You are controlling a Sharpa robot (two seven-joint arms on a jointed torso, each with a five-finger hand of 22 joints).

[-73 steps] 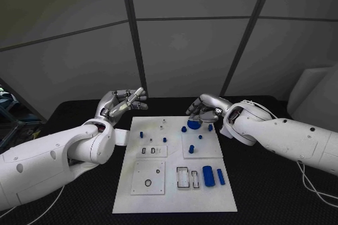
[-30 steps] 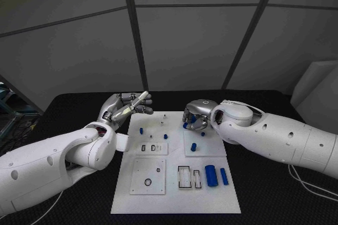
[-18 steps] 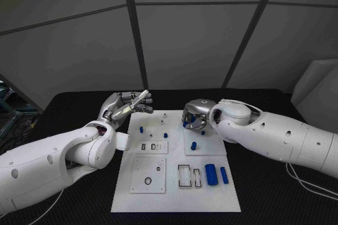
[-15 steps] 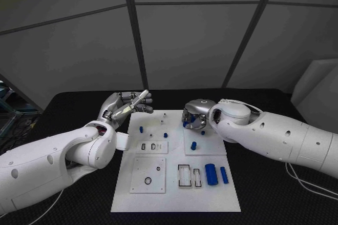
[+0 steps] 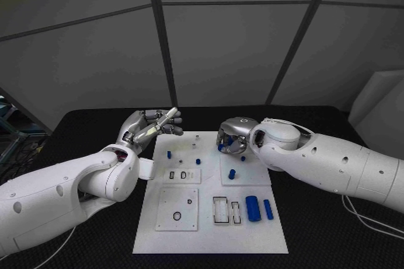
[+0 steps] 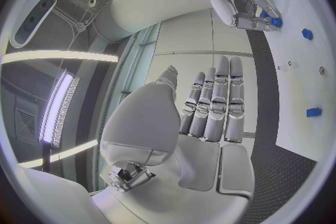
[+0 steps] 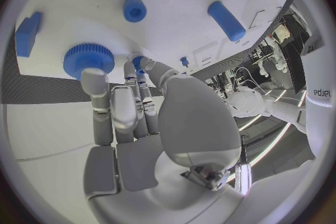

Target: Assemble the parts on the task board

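On black table (image 5: 93, 135): white task board (image 5: 211, 228), grey wall panels (image 5: 227, 47) behind.

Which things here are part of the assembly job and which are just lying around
Job: task board; blue gear at the right robot hand; blue pegs; blue cylinder.
Lying about: cable on black table; left robot hand, holding nothing.

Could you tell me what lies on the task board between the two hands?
Head view: between left hand and right hand, bare white task board with tiny pins.
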